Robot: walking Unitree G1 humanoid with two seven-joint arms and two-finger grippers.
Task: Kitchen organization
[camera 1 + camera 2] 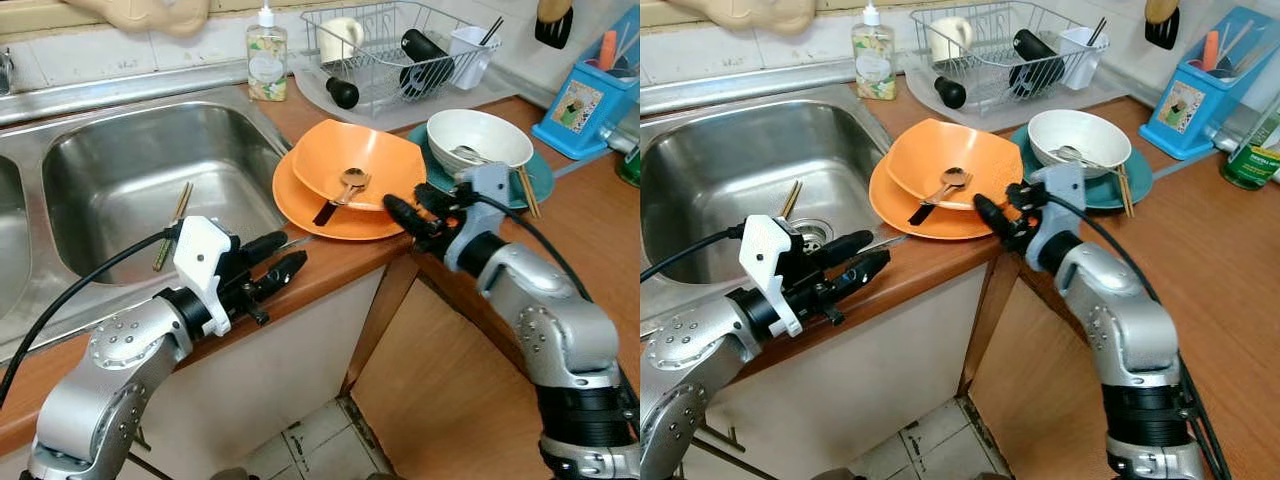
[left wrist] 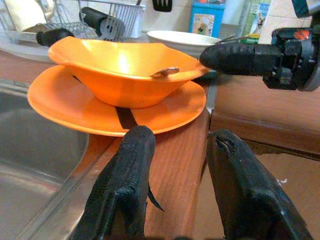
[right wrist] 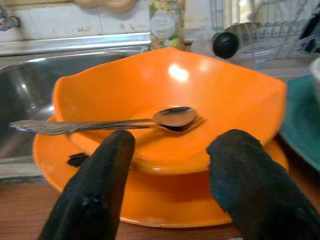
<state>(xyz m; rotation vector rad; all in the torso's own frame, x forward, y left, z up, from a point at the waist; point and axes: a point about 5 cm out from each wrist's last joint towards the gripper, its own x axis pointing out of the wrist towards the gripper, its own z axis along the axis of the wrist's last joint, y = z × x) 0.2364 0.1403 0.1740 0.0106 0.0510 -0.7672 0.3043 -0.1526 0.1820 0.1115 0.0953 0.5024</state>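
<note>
1. The right hand (image 1: 408, 217) is open, its two black fingers (image 3: 100, 185) spread apart and holding nothing. It hovers at the worktop (image 1: 600, 230) edge, tips just short of the orange bowl (image 1: 355, 160).
2. The bowl lies straight ahead of the right hand, stacked on an orange plate (image 1: 300, 205). In the right wrist view the bowl's near rim sits between the two fingertips and beyond them, not touching.
3. A spoon (image 3: 172, 116) rests inside the bowl, its handle running out over the rim on the sink (image 1: 130, 180) side. A dark-handled utensil (image 1: 326, 212) also lies on the plate under the bowl.
4. The left hand (image 1: 280, 258) is open too, fingers parted and empty. It hangs over the worktop edge beside the sink, pointing at the plate, which is near its tips but apart from them.
5. Seen from the left wrist, the right hand's finger reaches in near the bowl's far rim.
6. Behind the right hand, a white bowl (image 1: 480, 135) with cutlery sits on a teal plate (image 1: 540, 180), and chopsticks (image 1: 527, 190) lie across that plate.
7. Beyond the orange bowl stand a dish rack (image 1: 385, 50) and a soap bottle (image 1: 266, 55). A blue holder (image 1: 585, 105) stands past the teal plate.
8. Another pair of chopsticks (image 1: 173, 225) lies in the sink, to the left of the left hand.
</note>
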